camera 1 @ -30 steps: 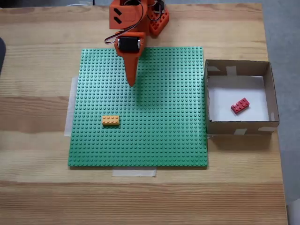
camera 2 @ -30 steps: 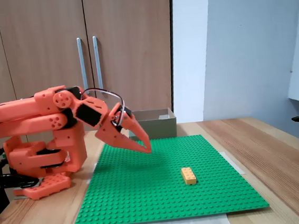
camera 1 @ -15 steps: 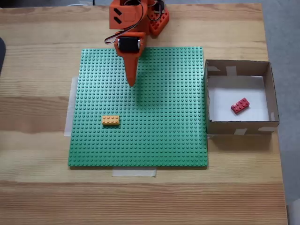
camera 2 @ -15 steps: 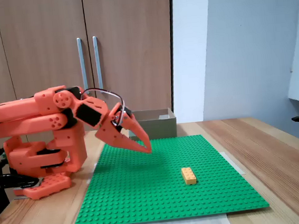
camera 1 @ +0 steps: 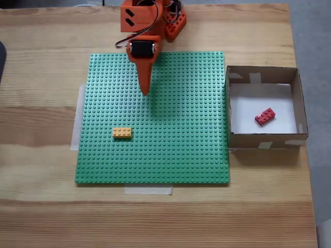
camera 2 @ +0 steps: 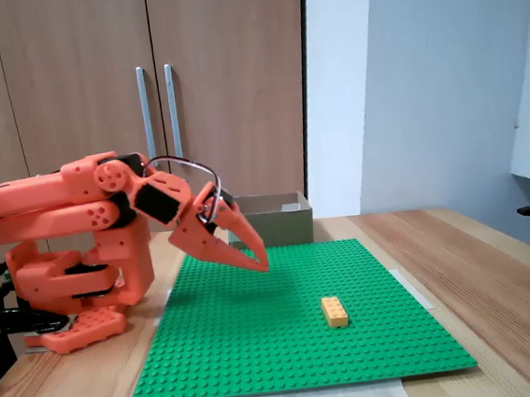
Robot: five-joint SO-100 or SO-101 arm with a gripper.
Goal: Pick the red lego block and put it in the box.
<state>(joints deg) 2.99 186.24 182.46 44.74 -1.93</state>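
Both fixed views are evenly and brightly lit, with soft, diffuse light from above and no harsh glare. Under the gripper (camera 1: 145,92) a faint, blurred shadow falls on the green baseplate (camera 1: 176,150), slightly right of and beyond the fingertips in the top-down picture. The box (camera 1: 297,98), well to the right of the gripper there, casts a soft shadow on the table (camera 1: 46,206) along its near wall. Focus is fair in both; fine studs look slightly soft. Straight edges stay straight, with no visible bending at the borders.
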